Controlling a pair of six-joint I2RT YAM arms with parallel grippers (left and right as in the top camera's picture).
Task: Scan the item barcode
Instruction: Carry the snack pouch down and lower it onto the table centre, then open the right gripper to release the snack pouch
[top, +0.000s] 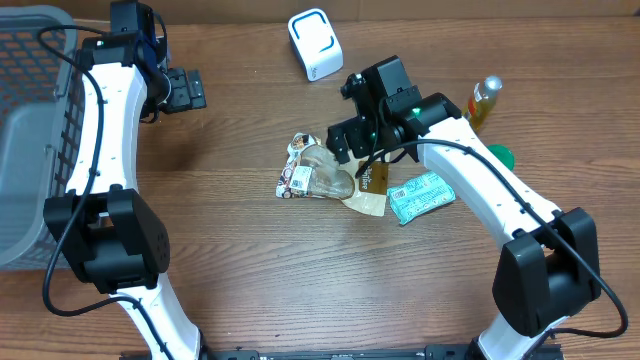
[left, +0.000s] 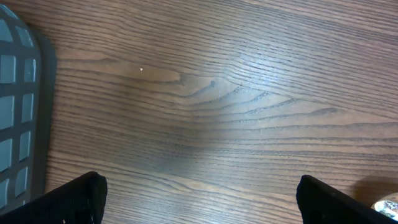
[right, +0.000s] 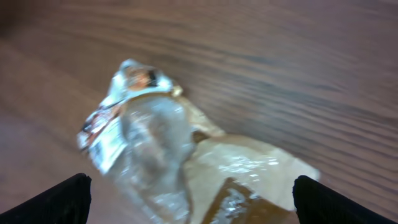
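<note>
A clear plastic packet with a printed label lies on the wooden table, overlapping a tan and brown packet. My right gripper hovers just above them, open, with nothing between its fingers. A white box-shaped scanner stands at the back. My left gripper is far off at the back left, open over bare wood. No barcode can be made out in the blurred right wrist view.
A green packet lies right of the pile. A yellow bottle and a green lid sit further right. A grey mesh basket fills the left edge.
</note>
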